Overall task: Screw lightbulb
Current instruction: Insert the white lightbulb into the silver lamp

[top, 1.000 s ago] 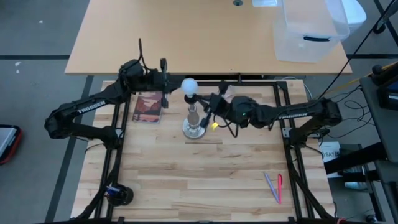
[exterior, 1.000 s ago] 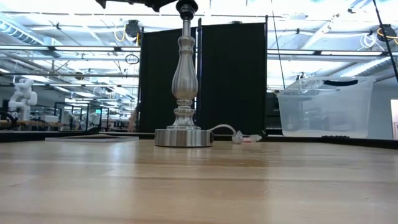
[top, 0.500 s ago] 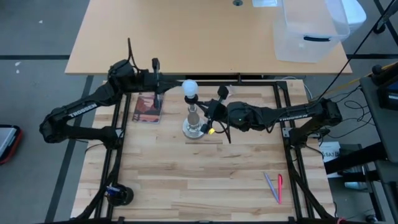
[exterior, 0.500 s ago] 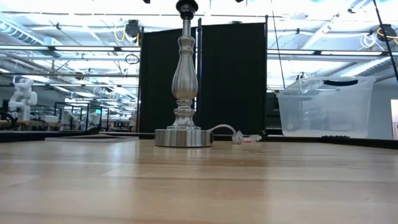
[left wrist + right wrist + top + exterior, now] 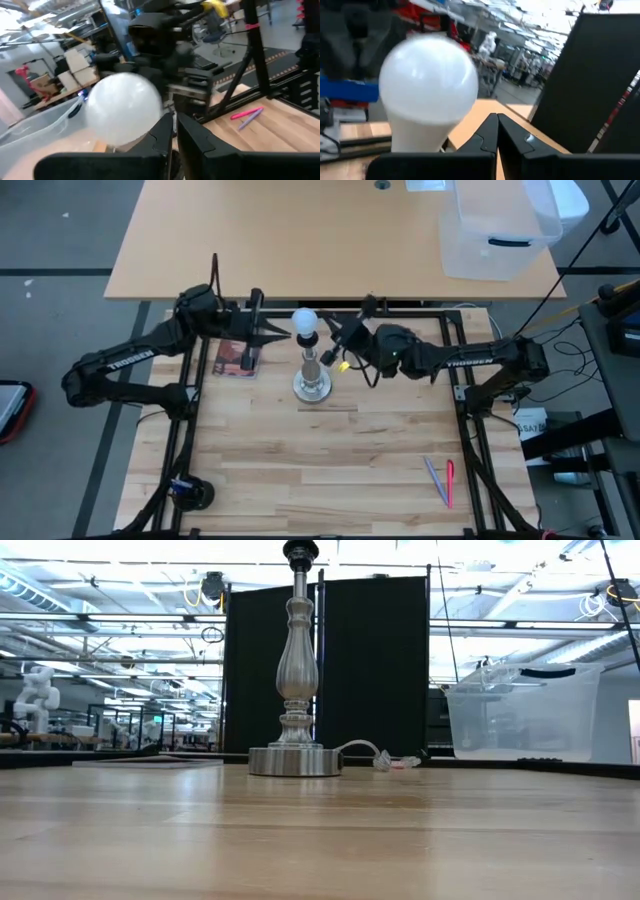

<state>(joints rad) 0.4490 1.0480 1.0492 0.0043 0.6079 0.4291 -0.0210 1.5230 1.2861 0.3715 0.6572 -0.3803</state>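
High view: lightbulb (image 5: 304, 321) seated atop lamp stand (image 5: 313, 385); left gripper (image 5: 283, 333) and right gripper (image 5: 328, 343) flank it, holding nothing. Low view: stand only, socket cut off at the top, bulb unseen. Left wrist view: fingers (image 5: 161, 135) pressed together beside the bulb. Right wrist view: fingers (image 5: 487, 131) likewise closed, empty. Judgement: screwing step; next, the closed grippers keep turning the bulb by brushing its sides. How deep it is threaded cannot be told.
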